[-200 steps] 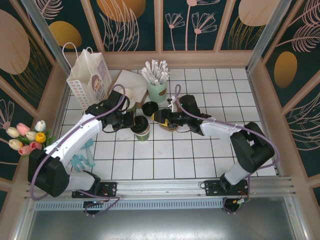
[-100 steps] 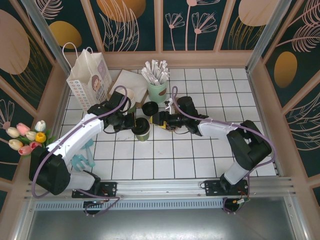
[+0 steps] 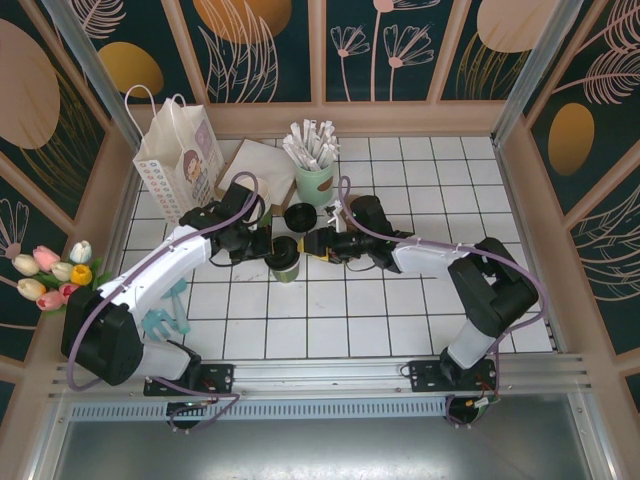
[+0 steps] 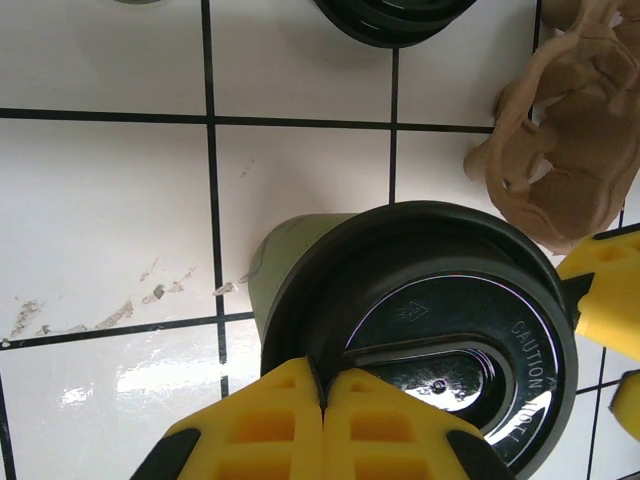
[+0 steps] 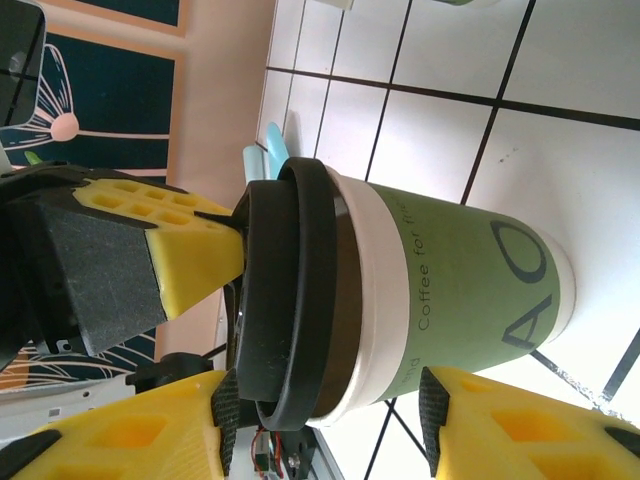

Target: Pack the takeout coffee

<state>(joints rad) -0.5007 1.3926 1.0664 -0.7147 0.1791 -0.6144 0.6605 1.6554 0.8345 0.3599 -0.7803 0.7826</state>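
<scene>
The takeout coffee [image 3: 285,260] is a green paper cup [image 5: 470,290] standing on the white tiles mid-table. Its black lid [image 5: 290,300] sits tilted on the white rim, with a gap showing the brown inside. My left gripper [image 4: 325,385] is shut on the lid's near rim [image 4: 440,330], reaching in from the left [image 3: 266,243]. My right gripper [image 5: 330,410] is just right of the cup [image 3: 312,243]. Its jaws stand apart along the cup's height, one pad [image 5: 226,420] by the lid's edge and the other [image 5: 436,410] by the green wall.
A white paper bag [image 3: 180,155] stands at the back left. A pale green cup of wrapped sticks [image 3: 314,180] and a spare black lid [image 3: 299,215] lie behind the coffee. A brown pulp carrier [image 4: 560,150] is close on the right. Tulips [image 3: 55,272] lie at the left wall.
My right gripper has stayed beside the cup and its jaws have narrowed. My left gripper has stayed shut on the lid.
</scene>
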